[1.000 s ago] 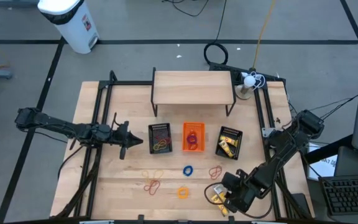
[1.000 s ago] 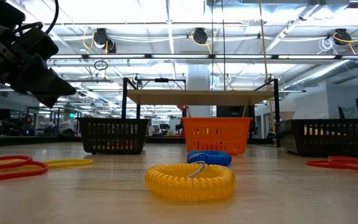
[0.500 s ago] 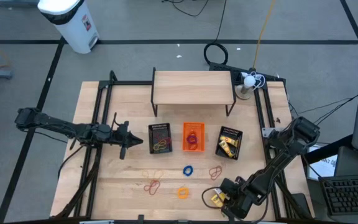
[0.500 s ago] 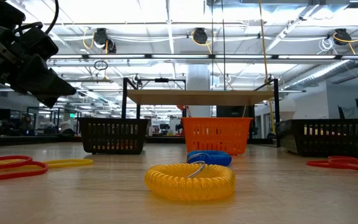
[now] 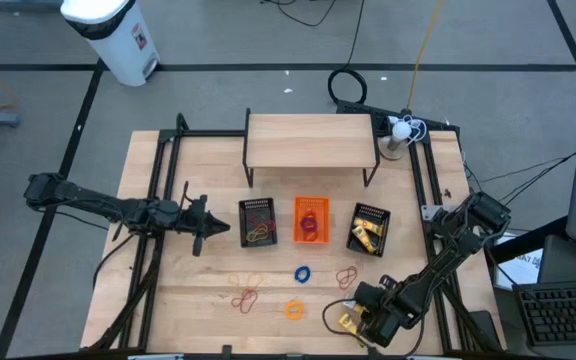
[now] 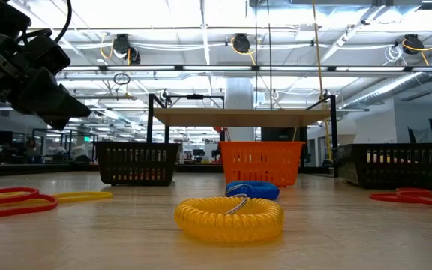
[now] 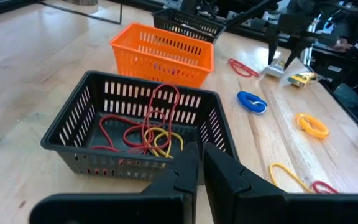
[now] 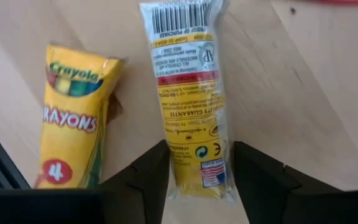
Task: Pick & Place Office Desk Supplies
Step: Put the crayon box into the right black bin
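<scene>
Fingers (image 8: pixel 194 171) straddle a yellow barcoded crayon packet (image 8: pixel 191 93).

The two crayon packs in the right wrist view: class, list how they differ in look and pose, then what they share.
The left pack shows its front, with the brand name and a "4"; the right pack shows its back, with a barcode and small print. The left pack lies beside the right tool; the right pack lies between its open fingers. The left pack is tilted; the right pack runs nearly straight. Both are yellow and lie on the table.
</scene>
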You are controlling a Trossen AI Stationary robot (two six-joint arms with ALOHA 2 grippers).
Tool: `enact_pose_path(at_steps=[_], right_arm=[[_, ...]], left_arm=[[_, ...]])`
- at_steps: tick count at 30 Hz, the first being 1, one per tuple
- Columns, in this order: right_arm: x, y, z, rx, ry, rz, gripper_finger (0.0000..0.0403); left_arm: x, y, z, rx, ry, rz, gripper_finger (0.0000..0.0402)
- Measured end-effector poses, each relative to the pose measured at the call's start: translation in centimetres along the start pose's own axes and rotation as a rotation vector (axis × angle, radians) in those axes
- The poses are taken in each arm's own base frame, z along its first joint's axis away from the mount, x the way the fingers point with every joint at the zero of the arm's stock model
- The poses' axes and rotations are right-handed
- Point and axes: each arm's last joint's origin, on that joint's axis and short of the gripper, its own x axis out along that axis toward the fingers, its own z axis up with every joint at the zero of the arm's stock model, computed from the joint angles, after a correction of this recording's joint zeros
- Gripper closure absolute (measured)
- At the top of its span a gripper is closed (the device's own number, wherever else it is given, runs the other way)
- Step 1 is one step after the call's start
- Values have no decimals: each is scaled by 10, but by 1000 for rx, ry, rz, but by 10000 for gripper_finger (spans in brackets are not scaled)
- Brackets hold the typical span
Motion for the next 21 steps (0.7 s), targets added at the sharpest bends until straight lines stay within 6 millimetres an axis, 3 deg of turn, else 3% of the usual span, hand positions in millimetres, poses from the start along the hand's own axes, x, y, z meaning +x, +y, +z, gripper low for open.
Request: enact_pose_path(at_steps=[13, 21], right_arm=[[7, -1, -1, -46, -18, 57, 253], [12, -5, 0, -80, -100, 75, 325]], left_arm=[[0, 0, 0, -1, 4, 1, 378], [0, 0, 0, -1, 4, 1, 378]])
